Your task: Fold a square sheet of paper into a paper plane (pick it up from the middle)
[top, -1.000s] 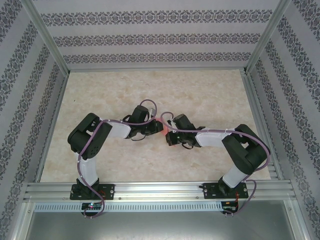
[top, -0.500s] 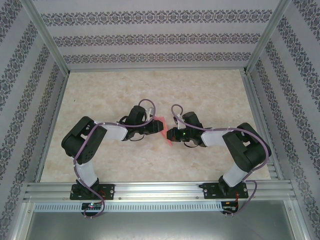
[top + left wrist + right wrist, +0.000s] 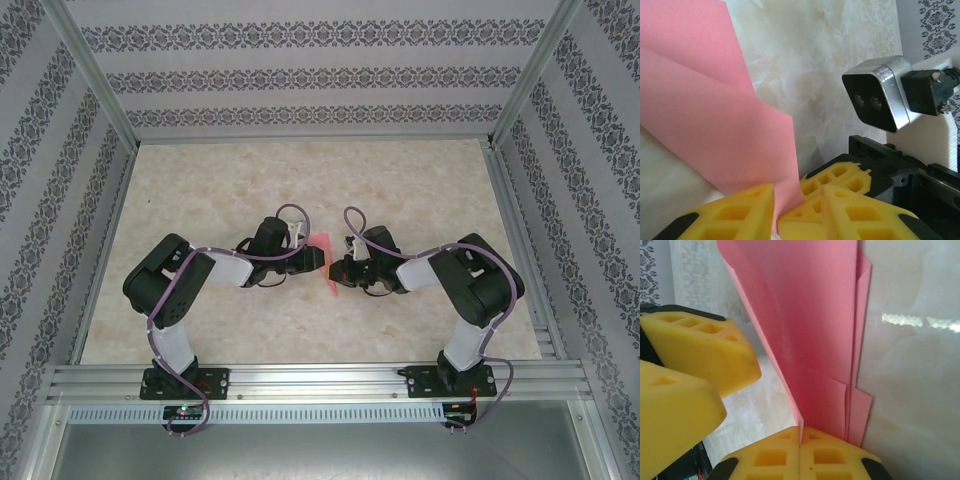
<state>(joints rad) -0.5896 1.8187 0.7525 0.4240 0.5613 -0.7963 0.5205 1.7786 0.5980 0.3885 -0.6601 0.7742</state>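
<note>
A pale marble-look table (image 3: 200,190) sits inside patterned walls (image 3: 300,75), and both arms reach in from its near edge to meet around mid-table. The right gripper (image 3: 801,432) is pinched fully closed on the lower edge of the sheet of paper (image 3: 810,330), which stands up from its fingers in several overlapping pink layers. The left gripper (image 3: 790,200) sits just beside it, jaws narrowly apart at the paper's corner; I cannot tell whether it actually grips. Judging by the creased flaps, the early folds look done, but no slim dart with a centre ridge is formed yet, so the wing folds probably remain.
</note>
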